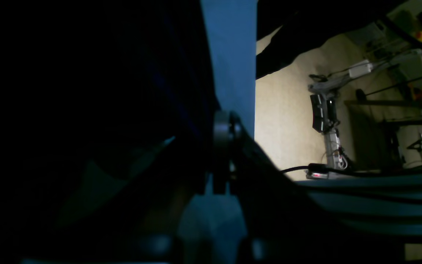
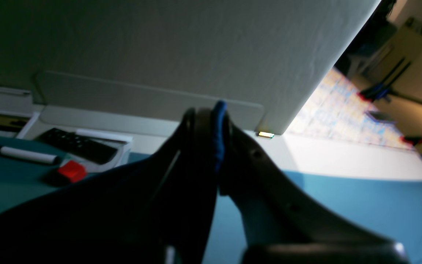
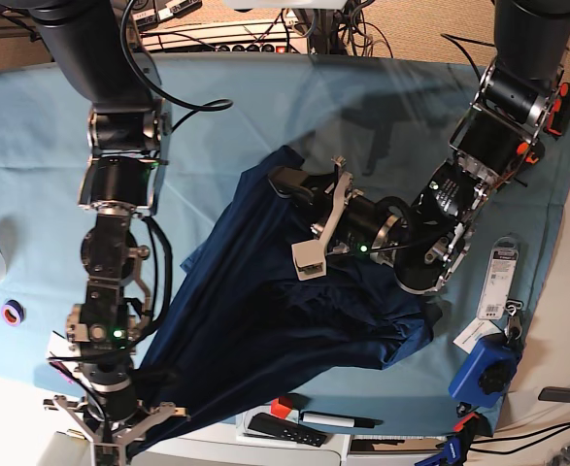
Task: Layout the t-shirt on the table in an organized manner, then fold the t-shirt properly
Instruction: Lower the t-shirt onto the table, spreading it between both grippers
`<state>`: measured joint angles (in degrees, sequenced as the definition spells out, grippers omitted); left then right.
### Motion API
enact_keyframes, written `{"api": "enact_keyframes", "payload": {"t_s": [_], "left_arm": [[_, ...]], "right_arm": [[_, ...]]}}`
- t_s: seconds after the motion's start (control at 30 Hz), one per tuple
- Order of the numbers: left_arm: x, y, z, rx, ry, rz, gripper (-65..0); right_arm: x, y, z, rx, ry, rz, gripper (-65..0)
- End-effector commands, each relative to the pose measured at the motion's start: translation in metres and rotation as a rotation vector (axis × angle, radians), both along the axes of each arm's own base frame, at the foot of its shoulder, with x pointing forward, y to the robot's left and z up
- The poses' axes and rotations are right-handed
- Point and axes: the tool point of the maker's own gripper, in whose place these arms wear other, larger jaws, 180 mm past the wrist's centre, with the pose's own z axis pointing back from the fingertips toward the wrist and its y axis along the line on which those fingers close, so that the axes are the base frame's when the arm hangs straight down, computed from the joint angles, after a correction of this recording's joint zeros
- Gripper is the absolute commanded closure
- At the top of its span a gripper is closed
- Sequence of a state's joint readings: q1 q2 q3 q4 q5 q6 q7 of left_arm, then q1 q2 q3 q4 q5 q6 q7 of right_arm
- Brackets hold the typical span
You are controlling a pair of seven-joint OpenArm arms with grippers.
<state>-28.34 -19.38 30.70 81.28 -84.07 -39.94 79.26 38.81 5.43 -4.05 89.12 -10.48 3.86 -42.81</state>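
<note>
While both arms lift it, the t-shirt (image 3: 265, 301) hangs bunched over the middle of the table (image 3: 265, 107); the left gripper (image 3: 283, 181) pinches its top edge; the right gripper (image 2: 216, 121) pinches a corner; laying flat and folding are not done yet.

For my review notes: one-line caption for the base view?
Both grippers, left and right, pinch the navy t-shirt, stretching it above the teal table.
</note>
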Motion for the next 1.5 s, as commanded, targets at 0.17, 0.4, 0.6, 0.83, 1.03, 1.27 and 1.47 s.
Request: {"api": "enact_keyframes", "payload": {"t_s": [0.17,0.4,0.6,0.83,1.03,1.27,1.47], "left_arm": [[0.000,0.001,0.023,-0.021,-0.091,-0.041,0.0],[-0.004,-0.003,0.030,-0.030,-0.129,-0.061,-50.0],[0.004,0.011,0.016,0.047,-0.160,-0.033,-37.0],[0.062,0.036,-0.002,0.164,-0.373,0.200,-30.8],[0.085,0.048,-0.007,0.176,-0.489,0.314,-30.9],[0.084,0.055,-0.020,0.231,-0.506,0.315,-30.9],[0.104,0.062,-0.017,0.258,-0.587,0.404,-30.9]], "right_arm": [[-0.006,-0.040,0.047,0.060,-0.143,-0.087,0.0],[-0.010,-0.061,0.040,0.105,-0.114,-0.130,0.0],[-0.016,-0.090,0.035,0.066,-0.063,-0.190,0.0],[-0.031,-0.125,0.006,-0.001,0.031,-0.259,0.0],[-0.047,-0.155,-0.017,-0.083,0.099,-0.313,0.0],[-0.066,-0.199,-0.008,-0.143,0.116,-0.411,0.0],[-0.081,-0.225,-0.007,-0.046,0.098,-0.453,0.0]]}}
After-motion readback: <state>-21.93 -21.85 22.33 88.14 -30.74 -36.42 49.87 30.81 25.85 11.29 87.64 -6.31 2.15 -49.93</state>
